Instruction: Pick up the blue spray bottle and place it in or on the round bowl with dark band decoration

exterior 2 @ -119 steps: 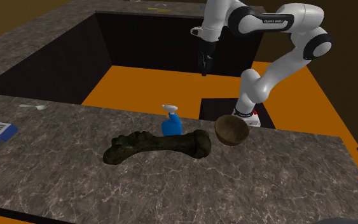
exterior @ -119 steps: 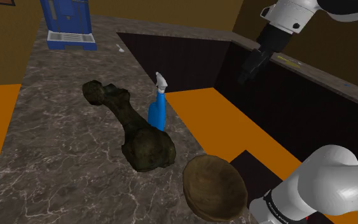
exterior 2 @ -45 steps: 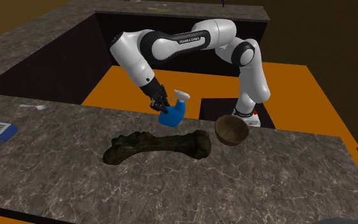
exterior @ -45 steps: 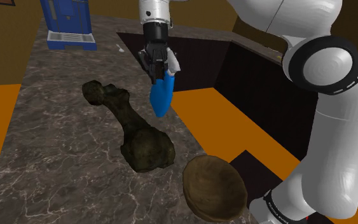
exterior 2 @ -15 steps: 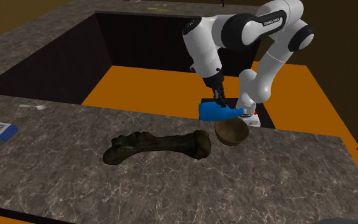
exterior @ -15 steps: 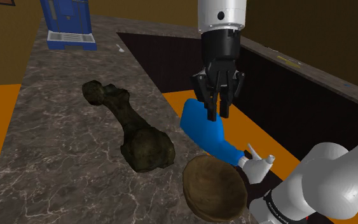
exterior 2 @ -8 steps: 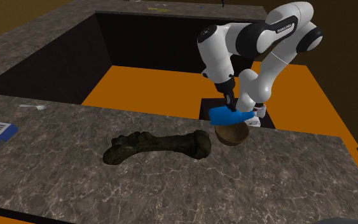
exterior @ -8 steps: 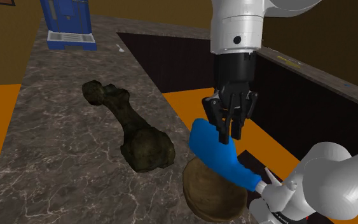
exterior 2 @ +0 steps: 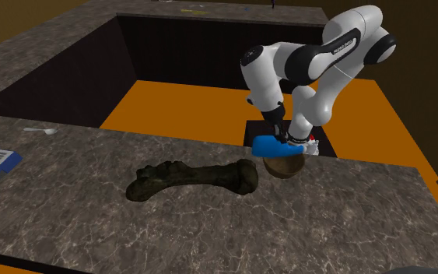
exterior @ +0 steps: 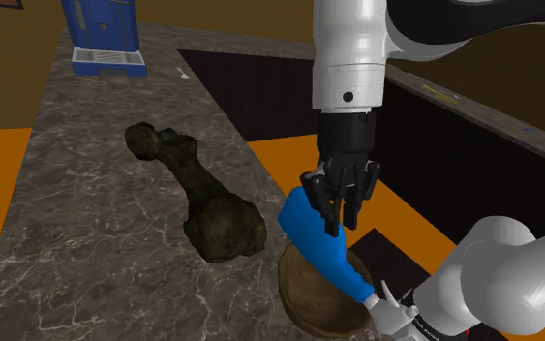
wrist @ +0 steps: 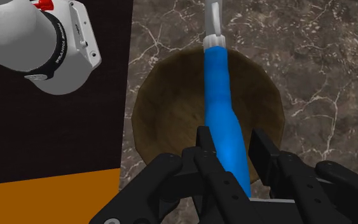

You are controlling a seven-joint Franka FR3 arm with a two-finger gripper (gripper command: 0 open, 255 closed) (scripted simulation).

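Now gripper (exterior: 338,215) clenched on blue spray bottle (exterior: 320,247), nozzle angled toward shoulder view's 5 o'clock over bowl (exterior: 295,291), likely lined up for release.

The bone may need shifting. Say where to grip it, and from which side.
Probably take the bone by its narrow shaft, from above, jaws across it: it lies flat on the counter, and both knobbly ends look far broader.

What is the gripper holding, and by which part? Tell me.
The blue spray bottle, clasped by the black gripper across its wide body, at the end away from the white nozzle.
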